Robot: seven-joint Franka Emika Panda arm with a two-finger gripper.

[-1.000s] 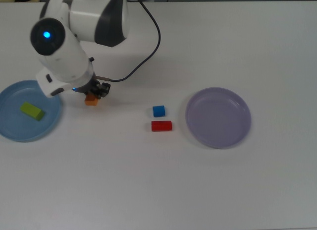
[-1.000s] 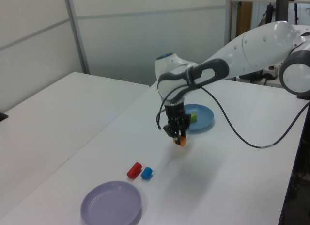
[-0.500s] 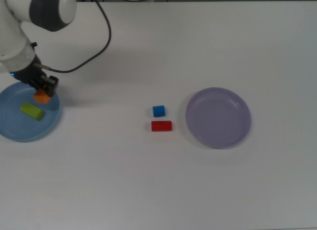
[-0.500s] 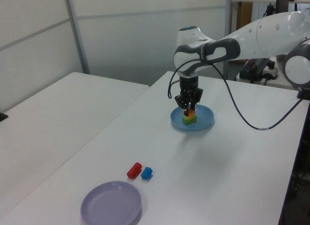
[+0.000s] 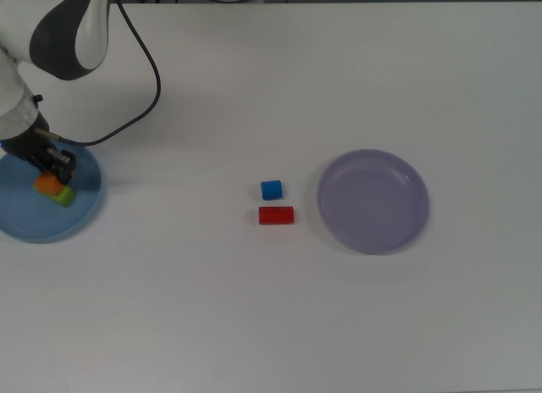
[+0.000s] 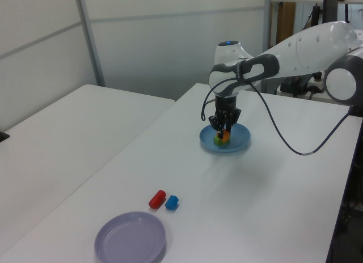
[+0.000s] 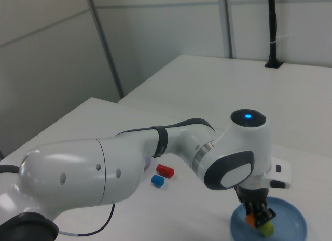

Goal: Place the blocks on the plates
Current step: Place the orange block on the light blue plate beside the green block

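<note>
Claw (image 5: 51, 174) closed on the orange block (image 5: 47, 184), now carried from the bare worktop (image 5: 254, 308) to just above the light blue plate (image 5: 25, 224), beside the green block (image 5: 64, 196). Release appears imminent; red block (image 5: 276, 215) and blue cube (image 5: 271, 190) remain beside the lavender plate (image 5: 373, 232).

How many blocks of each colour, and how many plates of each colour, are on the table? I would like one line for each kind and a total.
Orange block: 1
Green block: 1
Blue cube: 1
Red block: 1
Light blue plate: 1
Lavender plate: 1
Total: 6 things, 4 blocks and 2 plates.
</note>
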